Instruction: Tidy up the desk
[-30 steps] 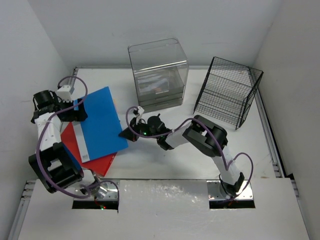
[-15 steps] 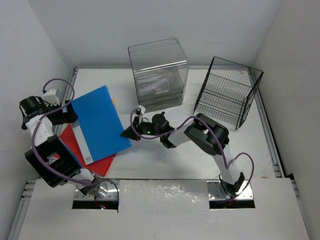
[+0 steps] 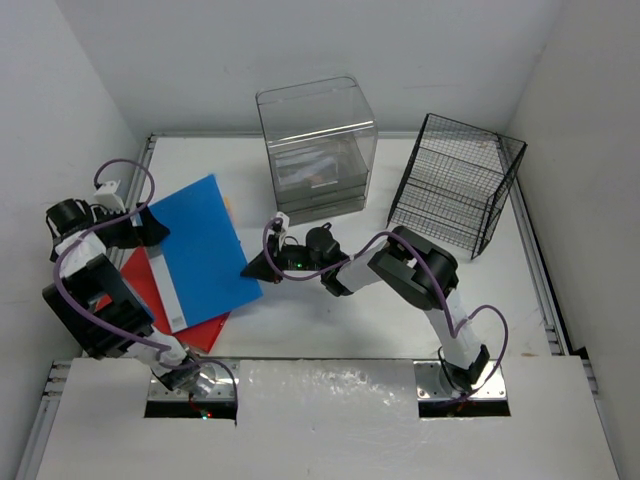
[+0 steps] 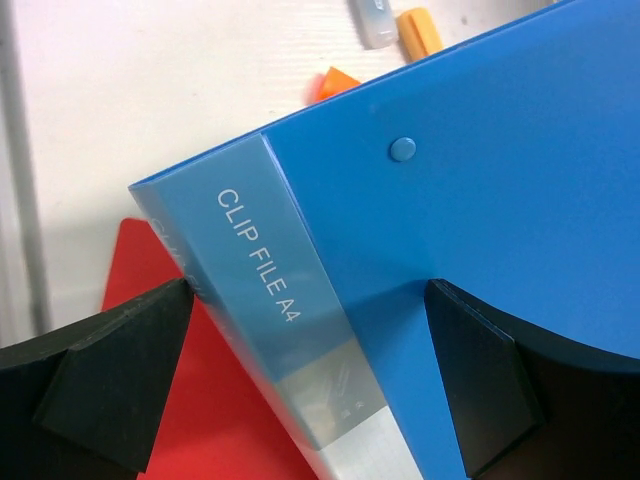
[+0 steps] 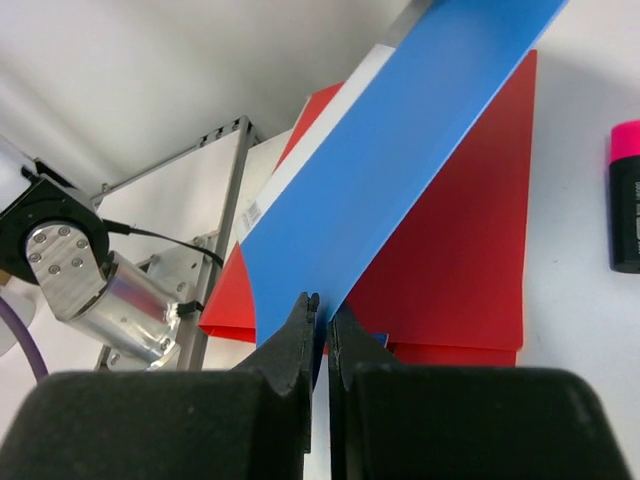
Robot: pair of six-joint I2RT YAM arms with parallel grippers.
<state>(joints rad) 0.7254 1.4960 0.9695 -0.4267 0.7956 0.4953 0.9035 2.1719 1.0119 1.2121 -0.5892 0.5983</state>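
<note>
The white tabletop (image 3: 330, 325), with grey rails along its edges, fills the floor of the walled cell and carries everything, with both arm bases at its near edge. Toward its left edge a blue clip file (image 3: 200, 250) is held up askew above a red folder (image 3: 207, 326) whose corners show at the file's left and near sides. The left claw (image 3: 155, 228) stands wide open at the file's left edge. In the left wrist view its two black fingers (image 4: 110, 370) sit either side of the pale spine strip printed "CLIP FILE A4", and I cannot tell whether they touch it. The right claw (image 3: 258, 266) reaches across from the right and is pinched tight on the file's right edge. In the right wrist view the fingers (image 5: 300, 340) meet on the blue sheet, which rises at a slant above the red folder (image 5: 450, 230). A black marker (image 5: 627, 200) with a pink cap lies on the tabletop just beside the red folder. Small orange pieces (image 4: 335, 82) peek out beyond the file's far edge. At the far edge stands a clear drawer box (image 3: 318, 150) near the middle, and a black wire rack (image 3: 455, 185) sits toward the far right corner, apart from the box.
</note>
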